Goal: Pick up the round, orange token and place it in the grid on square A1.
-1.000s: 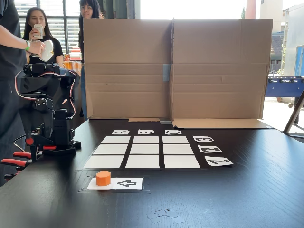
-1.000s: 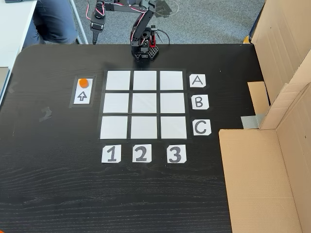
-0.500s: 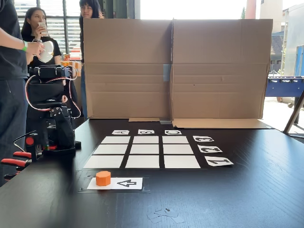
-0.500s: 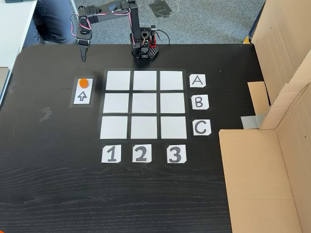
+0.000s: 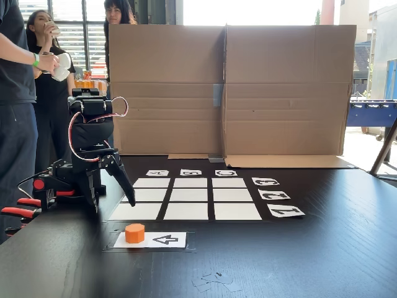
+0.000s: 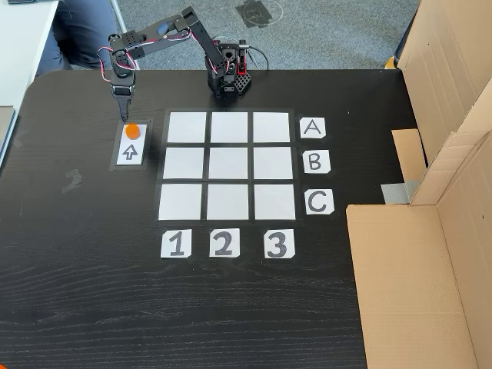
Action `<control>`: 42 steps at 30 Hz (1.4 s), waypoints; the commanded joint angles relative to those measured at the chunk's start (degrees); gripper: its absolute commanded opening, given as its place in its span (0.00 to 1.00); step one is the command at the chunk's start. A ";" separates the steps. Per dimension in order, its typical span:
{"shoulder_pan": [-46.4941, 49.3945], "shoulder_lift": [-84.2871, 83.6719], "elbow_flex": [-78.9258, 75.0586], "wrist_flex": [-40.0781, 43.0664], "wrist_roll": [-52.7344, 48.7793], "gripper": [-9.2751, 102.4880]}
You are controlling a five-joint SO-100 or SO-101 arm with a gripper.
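Zero contact so far: gripper [image 6: 122, 115] hangs at token's [image 6: 132, 131] 11 o'clock, wide open, empty. Next: drop onto it, then square A1 [image 6: 187, 127].

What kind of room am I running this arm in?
Probably a shared lab or event space, not a home. A folded cardboard screen stands at the end of the black table, people stand beside it by big windows, and the floor is grey carpet with another white desk nearby.
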 commanded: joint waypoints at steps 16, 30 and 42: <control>-5.10 -9.23 -9.49 0.53 0.44 0.39; -5.98 -15.21 -14.59 0.53 0.35 0.39; -6.59 -16.35 -15.03 0.53 0.26 0.38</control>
